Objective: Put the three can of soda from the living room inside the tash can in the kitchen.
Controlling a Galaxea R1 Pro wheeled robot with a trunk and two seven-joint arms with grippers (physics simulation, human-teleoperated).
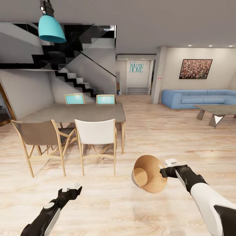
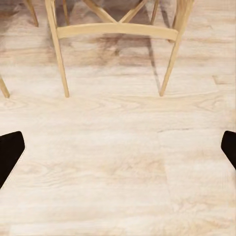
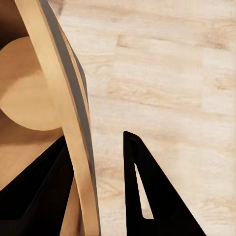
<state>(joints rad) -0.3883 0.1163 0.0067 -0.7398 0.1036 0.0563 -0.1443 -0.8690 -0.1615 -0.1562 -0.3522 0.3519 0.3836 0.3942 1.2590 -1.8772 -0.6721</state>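
Note:
My right gripper is shut on the rim of the tash can and holds it tipped on its side above the wood floor. Its tan inside faces the head camera and holds nothing. In the right wrist view the rim runs between the two black fingers of the right gripper. My left gripper hangs low at the front left. Its fingertips stand wide open over bare floor in the left wrist view. The cans of soda and the kitchen are out of view.
A dining table with several chairs stands ahead on the left, and chair legs show near my left gripper. A blue sofa and a low table are at the right back. Stairs rise behind.

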